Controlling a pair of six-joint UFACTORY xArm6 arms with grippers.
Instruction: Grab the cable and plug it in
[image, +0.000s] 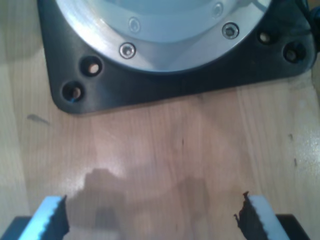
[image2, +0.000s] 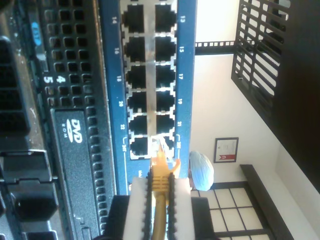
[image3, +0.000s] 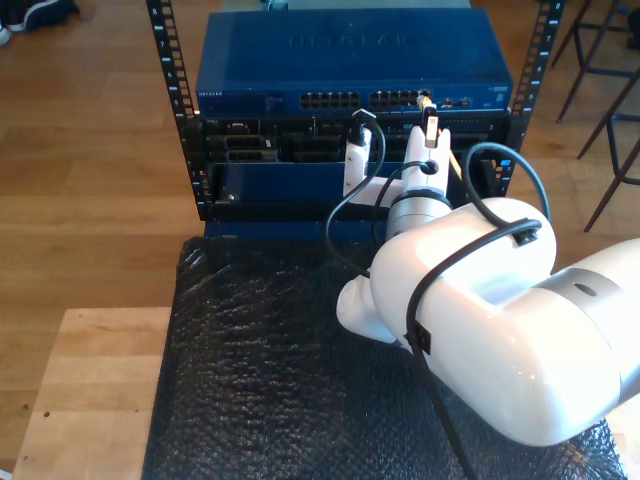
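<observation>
One pale-yellow network cable, long axis aimed into blue network switch; my second gripper clamps it; my first gripper spread, nothing held.

Bright daylight throughout; first wrist view soft and blurry, glare on wooden table.

Blue network switch tops the rack at twelve o'clock; black bubble wrap at six; wooden floor at nine
</observation>
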